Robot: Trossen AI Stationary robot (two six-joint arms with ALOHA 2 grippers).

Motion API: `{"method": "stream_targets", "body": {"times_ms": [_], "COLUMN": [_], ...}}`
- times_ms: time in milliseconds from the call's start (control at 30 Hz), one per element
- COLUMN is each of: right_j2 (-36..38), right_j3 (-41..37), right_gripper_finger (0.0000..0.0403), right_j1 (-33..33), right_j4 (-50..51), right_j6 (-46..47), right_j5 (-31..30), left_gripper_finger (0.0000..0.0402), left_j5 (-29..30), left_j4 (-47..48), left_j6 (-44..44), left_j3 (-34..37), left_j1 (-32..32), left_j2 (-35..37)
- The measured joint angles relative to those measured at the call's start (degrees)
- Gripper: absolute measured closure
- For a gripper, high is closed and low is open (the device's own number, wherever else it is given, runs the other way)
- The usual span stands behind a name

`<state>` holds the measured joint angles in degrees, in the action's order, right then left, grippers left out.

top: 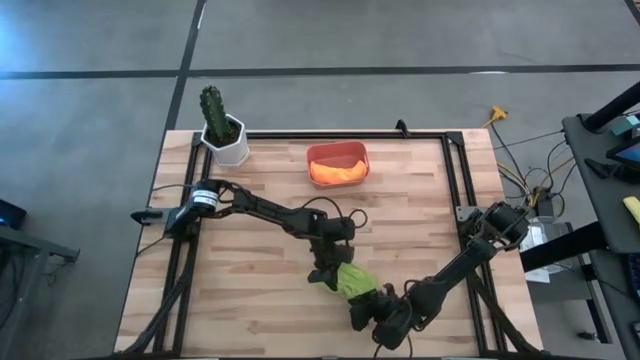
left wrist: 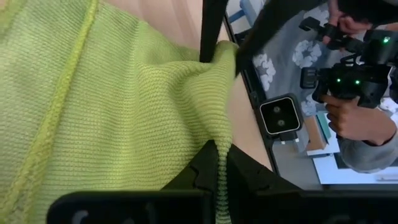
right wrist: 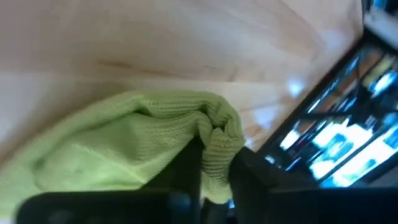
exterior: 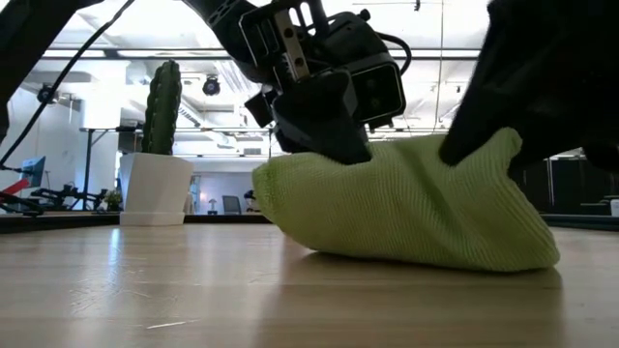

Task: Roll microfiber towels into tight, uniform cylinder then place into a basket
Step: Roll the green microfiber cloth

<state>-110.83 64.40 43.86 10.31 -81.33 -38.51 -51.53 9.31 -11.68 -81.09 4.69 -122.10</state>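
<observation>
Right now both claws pinch the same green towel (top: 352, 279), which lies bunched up in a lumpy roll on the wooden table (top: 270, 290). The left gripper (top: 325, 274) is shut tight on one end of it; a fold of green cloth sticks up between its dark fingers (left wrist: 249, 177). The right gripper (top: 372, 302) is squeezed onto the other end, with a thick wad of towel caught between its own fingers (right wrist: 186, 168). So the towel sits between the two claws, touching both. Well away from both claws is the red basket (top: 338, 153), with the orange towel (top: 337, 172) already in it. Past the left claw stands a cactus (top: 212, 105) in a white pot (top: 230, 148).
</observation>
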Motion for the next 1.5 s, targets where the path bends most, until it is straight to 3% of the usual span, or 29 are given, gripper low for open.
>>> {"method": "stream_targets", "body": {"times_ms": [100,400,600,733,933,1100,1333,1500], "right_j2": [0.0,0.0,0.1,0.4,0.7,1.3,2.2,2.3], "right_j3": [-0.6,-3.0,-6.6,-11.9,-17.5,-20.0,-24.3,-25.3], "right_gripper_finger": [0.0384,0.0393,0.0393,0.0394,0.0394,0.0394,0.0394,0.0394], "right_j1": [0.5,4.1,4.7,5.3,5.9,5.9,6.1,6.2], "right_j4": [0.0,-1.1,-5.0,-12.6,-22.2,-26.5,-31.9,-32.1], "right_j6": [9.1,45.4,58.3,63.4,63.6,66.3,73.9,77.7], "right_j5": [-1.0,-5.2,-2.4,0.0,-0.6,-0.8,-1.6,-2.1], "left_gripper_finger": [0.0401,0.0401,0.0396,0.038,0.0356,0.0349,0.0349,0.0349], "left_j5": [0.0,-1.0,9.6,10.9,13.9,21.7,40.3,41.6], "left_j4": [0.1,-0.8,-0.8,0.5,0.9,2.3,6.7,5.5], "left_j6": [0.0,0.0,3.8,9.5,18.7,23.8,33.2,36.9], "left_j3": [0.3,1.1,1.1,1.3,1.3,1.7,2.0,2.0], "left_j1": [0.1,0.2,0.5,0.8,2.1,3.3,6.8,10.3], "left_j2": [0.0,0.0,0.0,0.0,0.1,2.4,8.5,10.3]}}
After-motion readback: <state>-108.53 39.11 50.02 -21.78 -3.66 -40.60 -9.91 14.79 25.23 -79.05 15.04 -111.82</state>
